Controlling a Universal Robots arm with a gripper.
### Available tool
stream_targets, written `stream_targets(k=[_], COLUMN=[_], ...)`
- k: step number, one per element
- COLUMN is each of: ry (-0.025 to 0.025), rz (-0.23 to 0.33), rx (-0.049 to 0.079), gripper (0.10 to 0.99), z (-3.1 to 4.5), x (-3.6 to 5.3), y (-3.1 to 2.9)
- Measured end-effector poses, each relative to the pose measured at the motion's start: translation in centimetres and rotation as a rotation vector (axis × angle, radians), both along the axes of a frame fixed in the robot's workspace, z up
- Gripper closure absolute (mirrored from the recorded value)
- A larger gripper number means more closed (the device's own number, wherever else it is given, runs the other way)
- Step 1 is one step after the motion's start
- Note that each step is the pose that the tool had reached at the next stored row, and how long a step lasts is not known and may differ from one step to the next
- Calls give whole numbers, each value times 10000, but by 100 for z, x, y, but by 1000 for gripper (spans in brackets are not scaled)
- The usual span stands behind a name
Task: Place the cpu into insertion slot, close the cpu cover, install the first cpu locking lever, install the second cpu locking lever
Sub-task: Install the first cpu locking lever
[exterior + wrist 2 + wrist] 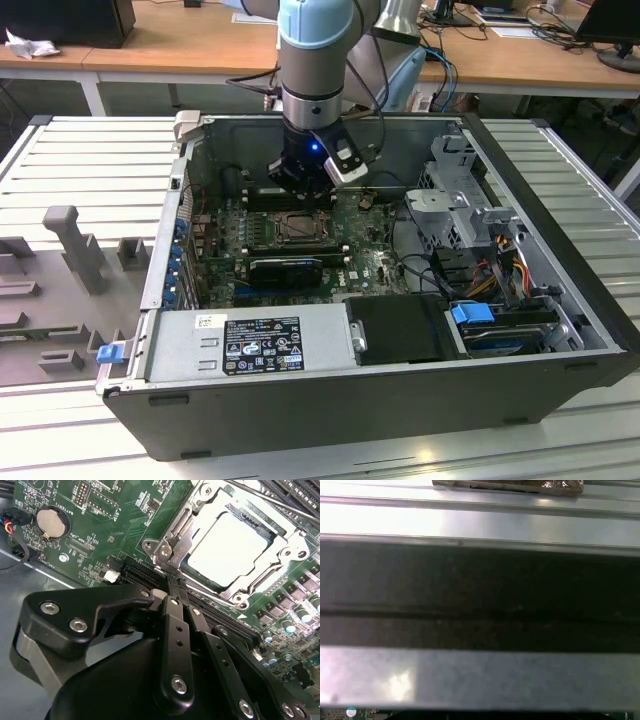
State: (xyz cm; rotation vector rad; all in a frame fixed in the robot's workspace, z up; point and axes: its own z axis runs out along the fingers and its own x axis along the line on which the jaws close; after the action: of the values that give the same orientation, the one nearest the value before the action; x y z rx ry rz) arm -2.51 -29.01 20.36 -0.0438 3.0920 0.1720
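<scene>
1. Grey metal forms the open computer case [330, 400], which lies on its side in the middle of the exterior view. A green motherboard [375, 265] covers its floor.
2. At the far left of the exterior view, grey foam fixtures [70, 245] stand on a slatted table [90, 150].
3. In the upper left of the second wrist view, a round silver coin battery [51, 522] sits on the board.
4. In the lower half of the second wrist view, the gripper [175, 587] appears as black linkages. Its two narrow fingers [172, 610] run side by side with no gap visible between the tips, so the jaws stand together, clamped on nothing.
5. The fingertips end just at the lower left corner of the insertion slot [235, 547], near a metal hinge bracket [170, 547].
6. The cpu [227, 545], a pale square chip, lies flat inside the slot. Its edges run diagonally across the frame, and one corner points toward the fingertips.
7. The cpu cover [272, 562], a silvery frame, lies down around the chip, which shows through the cut-out.
8. In the exterior view, the arm [315, 60] descends from the top centre, with the slot [297, 229] just below the gripper [300, 185].
9. At the right of the exterior view, a drive cage [460, 200] and coloured cables [500, 265] occupy the case.
</scene>
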Motion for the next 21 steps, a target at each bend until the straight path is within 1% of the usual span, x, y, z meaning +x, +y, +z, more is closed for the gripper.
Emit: stream_targets(k=[3, 6, 11, 13, 14, 16, 18, 21], ry=[-2, 1, -2, -3, 0, 0, -2, 0], rz=[17, 34, 91, 104, 108, 109, 108, 109], rx=[-68, -85, -44, -46, -47, -46, -43, -46], gripper=[980, 980, 980, 980, 980, 980, 980, 980], z=[-7, -28, -27, 0, 40, 98, 106, 107], x=[0, 1, 6, 7, 7, 7, 7, 7], y=[0, 1, 1, 3, 4, 4, 4, -14])
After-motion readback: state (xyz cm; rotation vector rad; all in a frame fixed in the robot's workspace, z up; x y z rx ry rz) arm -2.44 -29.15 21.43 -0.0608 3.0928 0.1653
